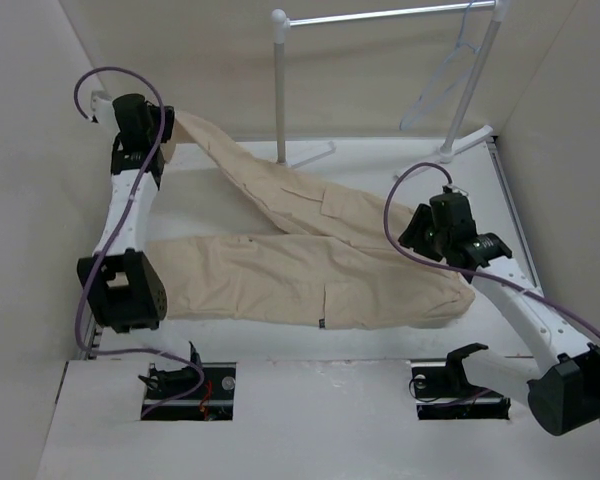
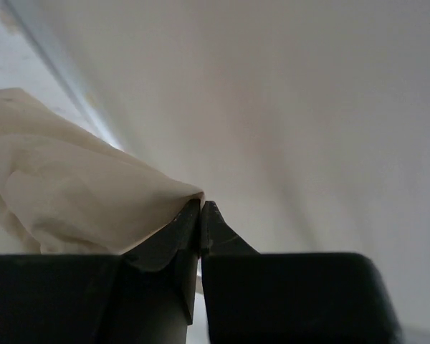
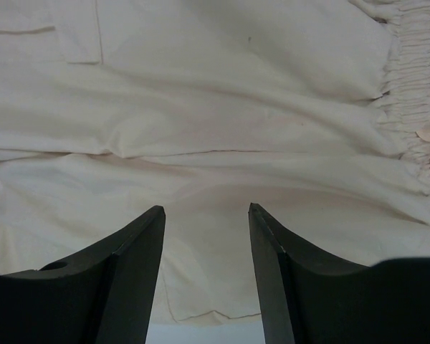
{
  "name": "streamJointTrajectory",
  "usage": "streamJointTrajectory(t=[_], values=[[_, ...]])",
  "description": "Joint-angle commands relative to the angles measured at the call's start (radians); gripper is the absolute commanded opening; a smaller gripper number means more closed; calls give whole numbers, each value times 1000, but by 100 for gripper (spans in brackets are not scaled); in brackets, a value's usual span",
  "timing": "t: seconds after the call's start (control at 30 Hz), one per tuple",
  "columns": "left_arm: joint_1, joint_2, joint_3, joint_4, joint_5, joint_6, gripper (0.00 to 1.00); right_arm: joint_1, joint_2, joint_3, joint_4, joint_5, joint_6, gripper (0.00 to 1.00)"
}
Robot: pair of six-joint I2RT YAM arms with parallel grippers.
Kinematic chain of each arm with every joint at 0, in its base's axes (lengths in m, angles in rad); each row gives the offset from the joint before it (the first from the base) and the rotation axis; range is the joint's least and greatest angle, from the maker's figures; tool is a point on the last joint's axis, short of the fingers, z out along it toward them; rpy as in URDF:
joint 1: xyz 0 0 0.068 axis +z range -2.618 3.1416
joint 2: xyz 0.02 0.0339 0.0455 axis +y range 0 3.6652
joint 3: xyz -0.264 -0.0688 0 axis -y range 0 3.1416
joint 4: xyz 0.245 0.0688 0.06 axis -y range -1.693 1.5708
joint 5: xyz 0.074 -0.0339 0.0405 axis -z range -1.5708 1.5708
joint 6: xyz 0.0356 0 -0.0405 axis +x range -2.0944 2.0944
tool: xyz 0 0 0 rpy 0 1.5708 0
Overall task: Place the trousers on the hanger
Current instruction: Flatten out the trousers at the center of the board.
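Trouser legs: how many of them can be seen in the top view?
2. The far leg of the trousers slopes up to the left gripper, which pinches its end; the near leg lies flat on the table. None seems hidden.

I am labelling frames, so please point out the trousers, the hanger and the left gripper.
trousers (image 1: pixel 280 275): top view, on the near leg.
hanger (image 1: pixel 440 80): top view, on its sloping arm.
left gripper (image 2: pixel 201 204): left wrist view, where the fingertips meet.

The white left arm (image 1: pixel 126 205) and right arm (image 1: pixel 525 302) carry black joints (image 1: pixel 125 290), purple cables (image 1: pixel 115 70) and black tapered claw fingers (image 3: pixel 129 272).
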Motion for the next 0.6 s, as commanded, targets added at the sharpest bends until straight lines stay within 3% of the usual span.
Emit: streamJointTrajectory(t=[0.0,0.17,0.27,0.43,0.57], values=[[-36,-201,-105,-8,-52,153,2,-14,3,10,83,-41,-20,57],[-16,-399,-487,-8,-153,171,3,-34,-8,-5,90,-67,-32,59],[44,-447,-641,-43,-211,146,4,-40,-22,-11,86,-70,-31,63],[142,-387,-733,-52,-239,128,8,-43,-21,3,63,-72,-24,69],[157,-392,-705,-58,-265,126,20,-98,1,44,49,-55,-9,68]])
